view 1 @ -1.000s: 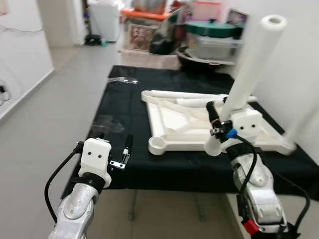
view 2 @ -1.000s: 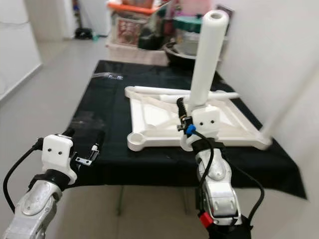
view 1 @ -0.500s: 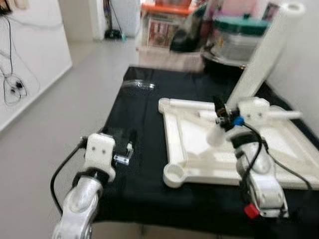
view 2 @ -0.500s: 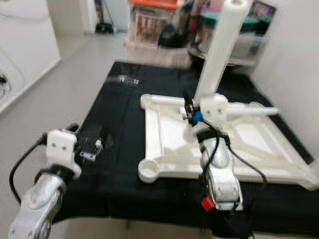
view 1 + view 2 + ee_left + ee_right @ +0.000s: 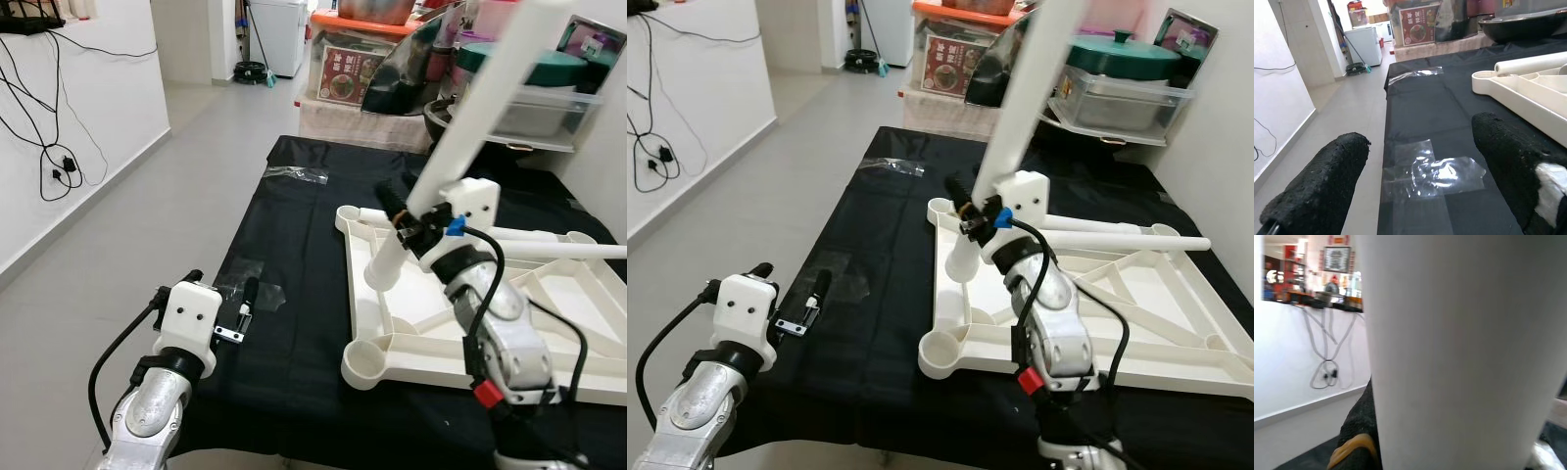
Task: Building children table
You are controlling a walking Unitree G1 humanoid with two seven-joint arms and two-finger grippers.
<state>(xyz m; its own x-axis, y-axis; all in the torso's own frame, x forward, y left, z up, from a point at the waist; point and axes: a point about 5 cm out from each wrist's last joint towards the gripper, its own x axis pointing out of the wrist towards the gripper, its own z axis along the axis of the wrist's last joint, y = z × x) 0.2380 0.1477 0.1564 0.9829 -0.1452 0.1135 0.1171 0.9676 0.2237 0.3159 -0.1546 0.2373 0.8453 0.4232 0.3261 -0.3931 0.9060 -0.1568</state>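
Note:
A white children's table top (image 5: 397,340) lies upside down on a black-covered table (image 5: 294,235), with a round leg socket (image 5: 363,362) at its near left corner. My right gripper (image 5: 407,220) is shut on a long white table leg (image 5: 470,108) that stands tilted, its lower end hanging over the top's left rail. In the right wrist view the leg (image 5: 1459,357) stands close against one black finger (image 5: 1359,431). A second white leg (image 5: 549,247) lies along the top's far side. My left gripper (image 5: 1415,171) hovers open over the cloth's left edge, holding nothing.
Clear plastic wrap (image 5: 1432,174) lies on the cloth under my left gripper, and another piece (image 5: 294,174) at the far left corner. Storage boxes and a green-lidded pot (image 5: 534,73) stand behind the table. Open floor and a wall with cables (image 5: 59,166) lie to the left.
The camera has shifted, so the table top now sits further right. My right gripper has carried the leg from the front rail back to over the left rail. The left gripper stays open.

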